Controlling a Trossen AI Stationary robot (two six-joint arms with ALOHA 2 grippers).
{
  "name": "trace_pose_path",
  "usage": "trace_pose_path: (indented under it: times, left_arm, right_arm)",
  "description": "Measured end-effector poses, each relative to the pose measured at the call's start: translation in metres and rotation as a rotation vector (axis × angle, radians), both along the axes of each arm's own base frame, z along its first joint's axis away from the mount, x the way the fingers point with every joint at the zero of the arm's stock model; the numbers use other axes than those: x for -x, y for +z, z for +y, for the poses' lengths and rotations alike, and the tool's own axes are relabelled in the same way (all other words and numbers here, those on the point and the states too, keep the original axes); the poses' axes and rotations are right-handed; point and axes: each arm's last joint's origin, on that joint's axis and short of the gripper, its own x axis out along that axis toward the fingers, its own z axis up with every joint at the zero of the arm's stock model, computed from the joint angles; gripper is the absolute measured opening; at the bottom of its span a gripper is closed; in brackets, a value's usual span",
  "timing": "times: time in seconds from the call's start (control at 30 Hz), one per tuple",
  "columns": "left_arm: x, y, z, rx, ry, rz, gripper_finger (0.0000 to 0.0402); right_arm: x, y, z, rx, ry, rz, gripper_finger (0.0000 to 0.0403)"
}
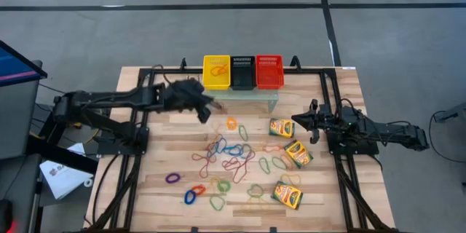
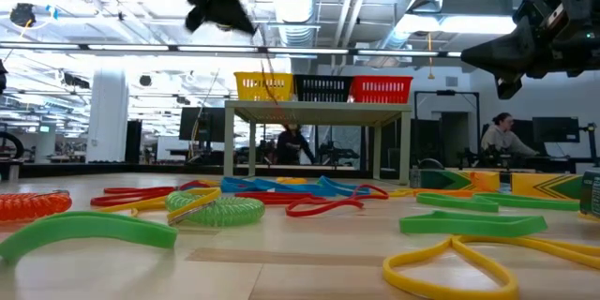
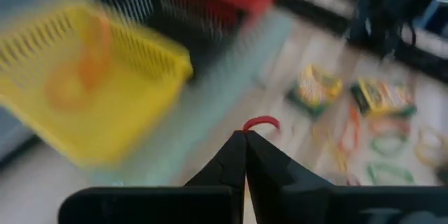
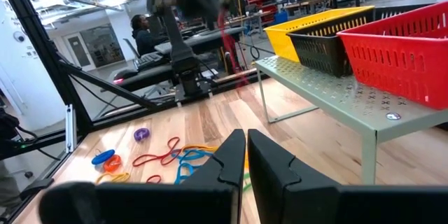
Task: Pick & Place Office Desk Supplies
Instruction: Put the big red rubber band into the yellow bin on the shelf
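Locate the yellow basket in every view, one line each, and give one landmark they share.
High view: yellow basket, leftmost of three on the shelf.
Low view: far centre, left of the black one.
Left wrist view: large, blurred.
Right wrist view: farthest basket.
Shared landmark: red basket at the row's other end.

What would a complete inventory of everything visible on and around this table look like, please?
Rubber bands: many; red, orange, blue, green, purple, yellow; scattered over the table's middle and front.
Crayon boxes: three, yellow and green, on the table's right part.
Yellow basket: one, on the shelf, orange bands inside.
Black basket: one, middle of the shelf.
Red basket: one, right of the black one.
Shelf: one, pale green, at the table's far edge.
Table: one, light wood.
Left gripper: shut on a red band, near the yellow basket.
Right gripper: shut, empty, at the table's right side.
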Motion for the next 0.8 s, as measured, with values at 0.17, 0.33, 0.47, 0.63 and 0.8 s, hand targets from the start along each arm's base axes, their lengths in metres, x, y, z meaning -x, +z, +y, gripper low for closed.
trace_pose_path:
  times: [0.17,0.33,0.47,0.63,0.8]
  left_arm:
    - [0.001,0.033,0.027,-0.134,0.049,-0.047,0.0000]
    - [0.006,0.062,0.051,-0.262,0.112,-0.166,0.0000]
    - [0.011,0.077,0.065,-0.324,0.150,-0.222,0.0000]
    - [0.006,0.074,0.082,-0.340,0.167,-0.228,0.0000]
    - [-0.011,0.049,0.104,-0.314,0.188,-0.130,0.0000]
  right_arm:
    - [0.000,0.000,0.000,0.000,0.000,-0.001,0.0017]
    - [0.000,0.000,0.000,0.000,-0.001,-0.001,0.0017]
    - [0.000,0.000,0.000,0.000,-0.001,0.000,0.0017]
    - [0.000,0.000,0.000,0.000,-0.001,-0.001,0.0017]
    - [0.000,0.000,0.000,0.000,-0.001,-0.001,0.0017]
